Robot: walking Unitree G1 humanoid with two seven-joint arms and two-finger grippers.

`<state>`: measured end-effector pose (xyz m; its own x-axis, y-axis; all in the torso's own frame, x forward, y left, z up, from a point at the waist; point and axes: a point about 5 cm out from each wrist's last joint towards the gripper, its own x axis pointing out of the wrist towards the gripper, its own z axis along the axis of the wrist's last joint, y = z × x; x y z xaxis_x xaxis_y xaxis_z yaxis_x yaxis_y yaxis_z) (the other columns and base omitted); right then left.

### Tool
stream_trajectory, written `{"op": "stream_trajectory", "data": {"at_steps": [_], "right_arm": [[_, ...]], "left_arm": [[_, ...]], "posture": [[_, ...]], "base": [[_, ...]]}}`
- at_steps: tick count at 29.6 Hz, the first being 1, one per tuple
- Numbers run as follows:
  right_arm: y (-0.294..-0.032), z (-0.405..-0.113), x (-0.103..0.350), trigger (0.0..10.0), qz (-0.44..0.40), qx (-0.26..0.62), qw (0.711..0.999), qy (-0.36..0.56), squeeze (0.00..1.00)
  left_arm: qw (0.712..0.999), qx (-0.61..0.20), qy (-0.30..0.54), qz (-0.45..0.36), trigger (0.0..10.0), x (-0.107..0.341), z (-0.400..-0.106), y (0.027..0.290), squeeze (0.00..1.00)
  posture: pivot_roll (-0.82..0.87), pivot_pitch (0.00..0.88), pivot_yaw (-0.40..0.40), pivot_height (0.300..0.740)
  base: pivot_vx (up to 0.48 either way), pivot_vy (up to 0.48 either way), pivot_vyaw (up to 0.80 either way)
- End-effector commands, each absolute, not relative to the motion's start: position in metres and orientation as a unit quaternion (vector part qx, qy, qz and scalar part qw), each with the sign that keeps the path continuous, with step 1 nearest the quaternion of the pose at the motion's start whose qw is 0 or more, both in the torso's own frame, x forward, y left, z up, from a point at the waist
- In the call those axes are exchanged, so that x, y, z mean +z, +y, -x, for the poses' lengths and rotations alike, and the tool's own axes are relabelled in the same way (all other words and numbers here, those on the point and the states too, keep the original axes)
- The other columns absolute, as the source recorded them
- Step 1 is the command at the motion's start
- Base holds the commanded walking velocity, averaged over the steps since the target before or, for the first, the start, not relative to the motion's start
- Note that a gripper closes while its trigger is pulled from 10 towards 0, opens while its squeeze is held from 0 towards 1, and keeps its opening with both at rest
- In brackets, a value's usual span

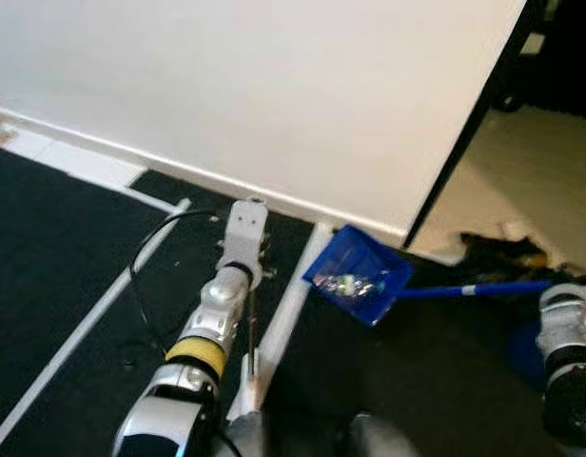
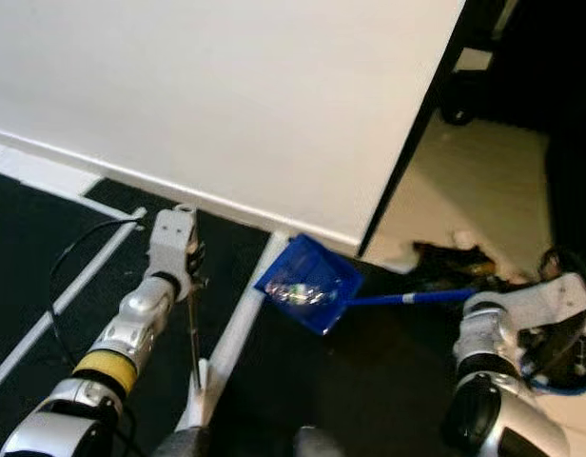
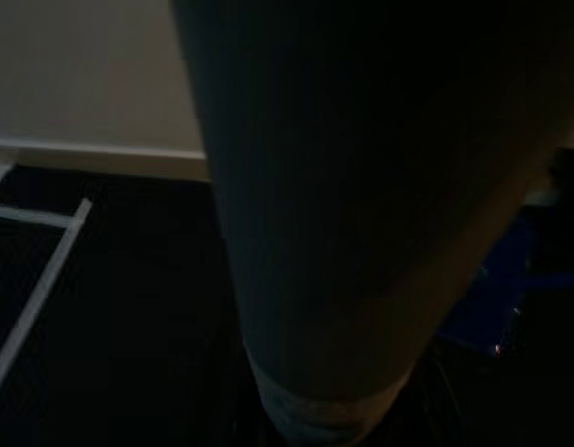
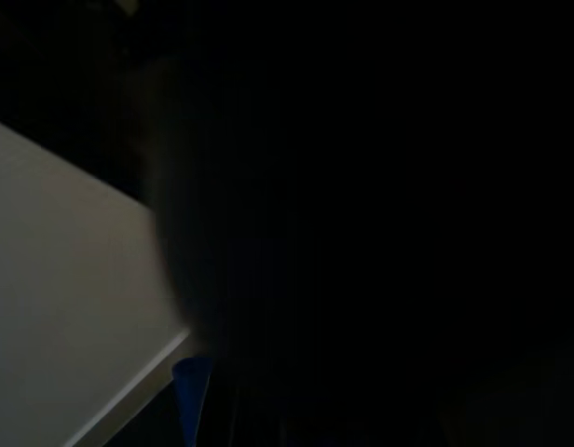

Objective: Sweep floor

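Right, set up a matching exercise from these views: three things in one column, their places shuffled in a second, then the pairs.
Things:
1. blue plastic dustpan
2. clear crumpled litter
3. black cable

Places:
A. looping beside the left arm
B. on the dark floor near the white wall's corner
C. lying inside the pan

Pairs: 1-B, 2-C, 3-A

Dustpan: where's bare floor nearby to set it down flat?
The dark floor between the white floor strip and the right arm, just below the blue dustpan, is bare. So is the dark patch left of the left arm. Crowded: the doorway corner, with dark clutter behind the dustpan handle.
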<state>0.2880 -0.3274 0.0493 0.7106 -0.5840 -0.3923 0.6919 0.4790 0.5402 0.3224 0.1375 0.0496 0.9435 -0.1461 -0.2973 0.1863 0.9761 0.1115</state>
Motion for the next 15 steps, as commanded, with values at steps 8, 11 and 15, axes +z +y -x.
{"op": "stream_trajectory", "data": {"at_steps": [8, 11, 15], "right_arm": [[-0.342, -0.302, 0.08, 10.0, -0.356, -0.364, 0.86, 0.032, 0.0], [-0.357, -0.317, 0.117, 10.0, -0.31, -0.342, 0.887, 0.018, 0.0], [-0.372, -0.325, 0.152, 10.0, -0.308, -0.33, 0.892, -0.016, 0.0]], "left_arm": [[0.983, -0.093, 0.141, -0.071, 10.0, 0.051, -0.324, 0.132, 0.0], [0.983, -0.097, 0.141, -0.071, 10.0, 0.052, -0.324, 0.13, 0.0], [0.983, -0.098, 0.141, -0.071, 10.0, 0.052, -0.324, 0.13, 0.0]], "posture": [[0.07, 0.0, -0.022, 0.74], [0.06, 0.0, -0.019, 0.74], [0.06, 0.0, -0.018, 0.74]], "base": [[0.0, -0.48, 0.0], [0.0, -0.48, 0.0], [0.0, -0.48, 0.0]]}}
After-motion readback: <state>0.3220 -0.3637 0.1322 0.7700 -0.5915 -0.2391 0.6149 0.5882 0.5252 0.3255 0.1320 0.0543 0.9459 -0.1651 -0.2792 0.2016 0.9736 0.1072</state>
